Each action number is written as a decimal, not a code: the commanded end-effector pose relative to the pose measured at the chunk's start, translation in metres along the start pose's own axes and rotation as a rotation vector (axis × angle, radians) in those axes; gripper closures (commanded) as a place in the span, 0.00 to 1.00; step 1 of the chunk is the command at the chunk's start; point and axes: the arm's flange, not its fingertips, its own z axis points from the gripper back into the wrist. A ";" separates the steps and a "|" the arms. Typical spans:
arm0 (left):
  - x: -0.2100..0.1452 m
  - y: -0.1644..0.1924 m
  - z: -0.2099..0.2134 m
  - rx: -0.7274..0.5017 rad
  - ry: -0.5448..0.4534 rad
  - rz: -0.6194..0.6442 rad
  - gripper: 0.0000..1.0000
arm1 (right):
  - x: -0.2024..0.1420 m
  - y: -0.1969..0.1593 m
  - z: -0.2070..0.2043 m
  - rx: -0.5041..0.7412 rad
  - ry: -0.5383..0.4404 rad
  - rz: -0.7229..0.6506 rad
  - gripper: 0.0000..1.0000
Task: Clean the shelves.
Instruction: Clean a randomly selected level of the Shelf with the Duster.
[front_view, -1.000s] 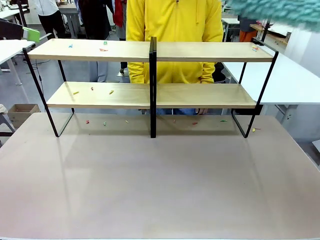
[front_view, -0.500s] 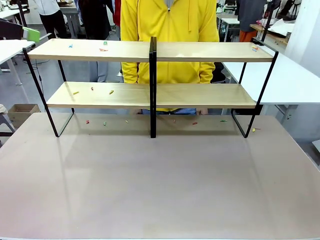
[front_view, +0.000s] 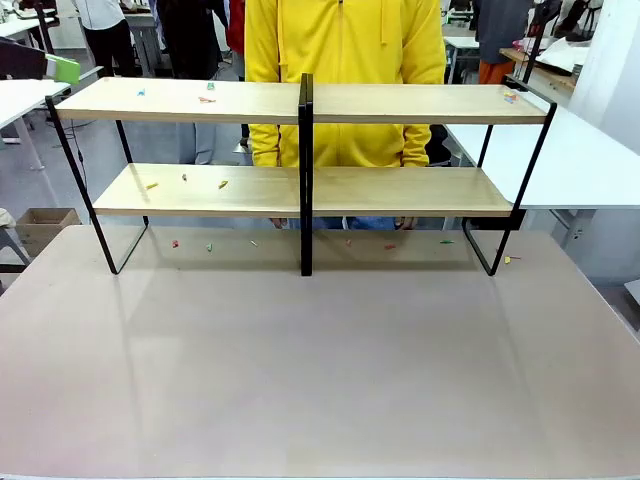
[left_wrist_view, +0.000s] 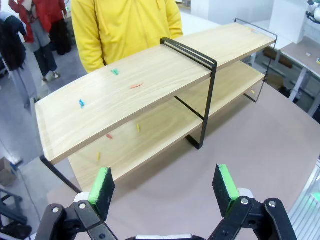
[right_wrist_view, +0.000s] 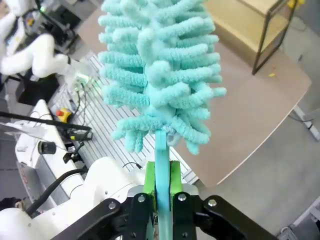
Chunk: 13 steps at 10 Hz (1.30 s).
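The shelves (front_view: 300, 105) stand across the far half of the table: two long light-wood boards on a thin black frame with a black centre post. Small coloured scraps lie on the left half of the top board (left_wrist_view: 135, 86), on the lower board (front_view: 185, 180) and on the table under the rack. My left gripper (left_wrist_view: 165, 187) hangs open above the table near the rack's left end (left_wrist_view: 55, 135), nothing between its green pads. My right gripper (right_wrist_view: 161, 186) is shut on the handle of a turquoise fluffy duster (right_wrist_view: 160, 70), held high off the table's right corner.
A person in a yellow hoodie (front_view: 345, 60) stands behind the shelves at the far edge. White tables (front_view: 580, 160) flank the rack on both sides. The brown tabletop (front_view: 320, 370) in front of the rack is bare. The robot's base and cables (right_wrist_view: 65, 135) lie below the duster.
The turquoise duster that blurred across the top right corner of the front view a second ago has gone out of that view. The person has shifted slightly.
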 end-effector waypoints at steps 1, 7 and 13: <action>-0.002 0.000 0.000 -0.001 0.001 -0.008 0.00 | 0.050 0.000 -0.040 -0.102 0.038 -0.109 0.88; -0.002 0.000 0.000 -0.001 0.001 -0.008 0.00 | 0.199 -0.030 -0.162 -0.365 0.288 -0.260 0.88; -0.002 0.000 0.000 -0.001 0.001 -0.008 0.00 | 0.194 -0.047 -0.186 -0.418 0.375 -0.328 0.88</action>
